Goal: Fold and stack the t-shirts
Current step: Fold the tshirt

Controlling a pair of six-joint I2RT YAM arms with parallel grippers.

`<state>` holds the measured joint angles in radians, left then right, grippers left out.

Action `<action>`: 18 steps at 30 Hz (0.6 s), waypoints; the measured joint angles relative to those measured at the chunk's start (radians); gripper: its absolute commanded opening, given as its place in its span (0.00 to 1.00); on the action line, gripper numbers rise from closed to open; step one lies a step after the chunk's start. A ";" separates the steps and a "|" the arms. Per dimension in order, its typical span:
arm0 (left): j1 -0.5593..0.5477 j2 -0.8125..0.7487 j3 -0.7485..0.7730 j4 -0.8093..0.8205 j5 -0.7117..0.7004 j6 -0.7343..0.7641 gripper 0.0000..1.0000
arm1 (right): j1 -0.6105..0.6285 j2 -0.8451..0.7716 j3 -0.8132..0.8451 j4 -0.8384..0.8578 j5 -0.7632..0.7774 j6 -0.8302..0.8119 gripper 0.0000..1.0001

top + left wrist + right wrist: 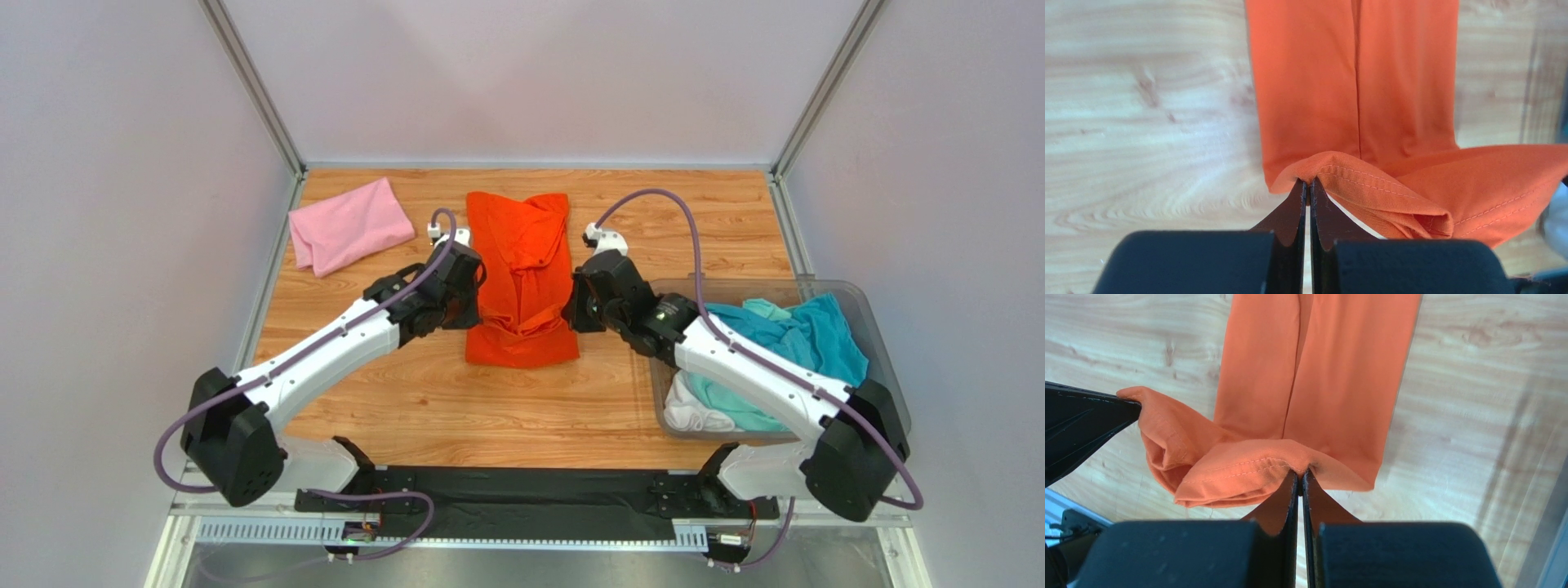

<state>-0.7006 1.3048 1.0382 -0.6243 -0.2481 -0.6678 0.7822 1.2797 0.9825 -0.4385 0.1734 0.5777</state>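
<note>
The orange t-shirt [521, 263] lies in the middle of the wooden table [491, 404]. It is folded lengthwise into a narrow strip, both sides turned inward, so a straight line runs down its centre. The far part lies rumpled on the wood, with a loose, creased flap on top. About halfway along the strip a stitched hem is lifted off the cloth below, wrinkled and sagging between my two grippers. The near part under it looks doubled.

My left gripper [1308, 184] is closed tight, with its fingers pressed together on the hem at the left edge of the shirt. My right gripper [1300, 474] pinches the same hem in the same way at the right edge. In the right wrist view, one black finger of the left gripper shows at the left border, touching the bunched cloth.

In the far left corner of the table a light pink t-shirt [350, 226] lies folded, well apart from the orange one. On the right side stands a clear plastic bin [859, 300]. It holds a teal t-shirt [810, 337], with mint cloth [724, 398] and white cloth [693, 417] at its near end.
</note>
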 measured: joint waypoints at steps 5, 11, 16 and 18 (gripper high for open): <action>0.102 0.122 0.103 0.035 0.054 0.065 0.00 | -0.080 0.109 0.088 0.035 -0.048 -0.050 0.00; 0.183 0.283 0.218 0.081 0.106 0.127 0.00 | -0.144 0.231 0.185 0.063 -0.089 -0.071 0.00; 0.231 0.390 0.272 0.101 0.146 0.148 0.00 | -0.196 0.338 0.254 0.079 -0.120 -0.079 0.00; 0.251 0.434 0.294 0.105 0.164 0.153 0.00 | -0.218 0.383 0.281 0.082 -0.131 -0.084 0.00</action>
<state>-0.4496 1.7386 1.3323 -0.5194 -0.0845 -0.5152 0.5644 1.6630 1.2636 -0.3565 0.0422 0.4934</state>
